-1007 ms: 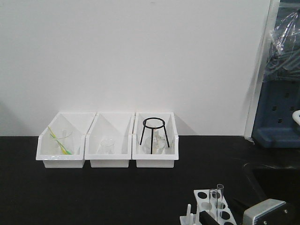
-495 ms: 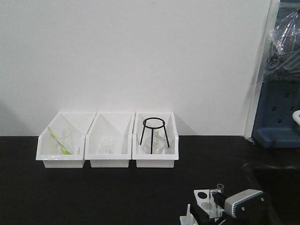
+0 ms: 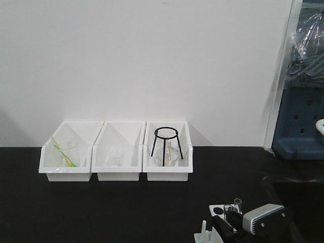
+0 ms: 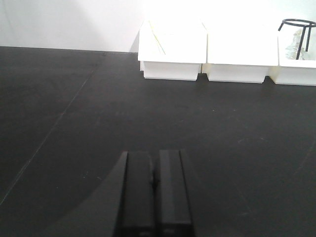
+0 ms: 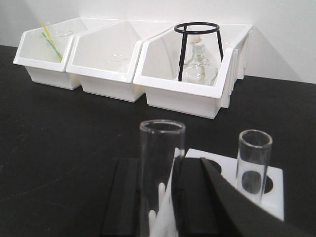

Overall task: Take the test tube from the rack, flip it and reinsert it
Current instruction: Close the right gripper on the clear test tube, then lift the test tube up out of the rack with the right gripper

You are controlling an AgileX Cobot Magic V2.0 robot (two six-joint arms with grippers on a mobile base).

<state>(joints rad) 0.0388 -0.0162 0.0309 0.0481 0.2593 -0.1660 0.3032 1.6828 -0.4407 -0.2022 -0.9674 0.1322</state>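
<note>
The white rack (image 3: pixel 216 208) stands at the table's front right, with short pegs (image 5: pixel 159 217) on its near side. Two clear test tubes stand upright in it. In the right wrist view the near tube (image 5: pixel 161 163) is between my right gripper's (image 5: pixel 157 197) black fingers, which press on both its sides. The far tube (image 5: pixel 253 160) stands free in a hole of the rack (image 5: pixel 272 190). My right gripper also shows in the front view (image 3: pixel 228 223), low at the rack. My left gripper (image 4: pixel 154 182) is shut and empty, low over the bare black table, far from the rack.
Three white open-front bins (image 3: pixel 66 169) stand in a row along the back wall. The right one holds a black tripod ring (image 3: pixel 165 142) over a glass flask (image 5: pixel 197 66). A blue unit (image 3: pixel 301 126) stands at the far right, beyond the table edge.
My right gripper has moved left and in over the rack, from beside it to round the near tube. Both tubes stand where they were.
</note>
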